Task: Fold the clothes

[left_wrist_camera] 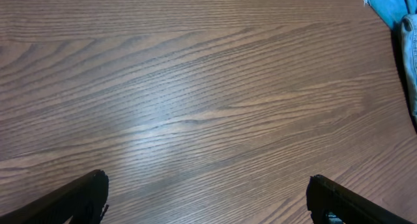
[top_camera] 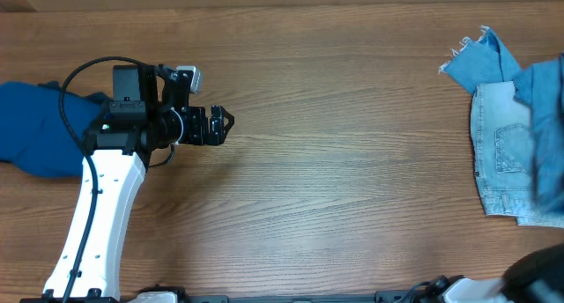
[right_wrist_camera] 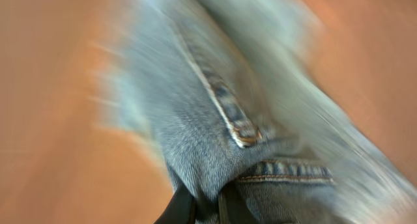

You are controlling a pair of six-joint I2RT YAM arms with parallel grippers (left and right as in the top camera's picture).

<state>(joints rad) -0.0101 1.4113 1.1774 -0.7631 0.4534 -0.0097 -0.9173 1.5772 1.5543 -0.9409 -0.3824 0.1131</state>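
Light blue denim shorts (top_camera: 511, 153) lie at the right edge of the table, partly under a darker blue denim piece (top_camera: 539, 100). In the right wrist view my right gripper (right_wrist_camera: 207, 208) is shut on a fold of the denim shorts (right_wrist_camera: 215, 120) and the picture is motion-blurred. In the overhead view only the right arm's dark base (top_camera: 538, 272) shows at the bottom right. My left gripper (top_camera: 220, 124) is open and empty over bare table at the left; its two fingertips show wide apart in the left wrist view (left_wrist_camera: 207, 198).
A dark blue garment (top_camera: 40, 127) lies at the far left edge, behind the left arm. The wooden table (top_camera: 352, 188) spans the whole view. The denim's edge shows at the top right of the left wrist view (left_wrist_camera: 397, 15).
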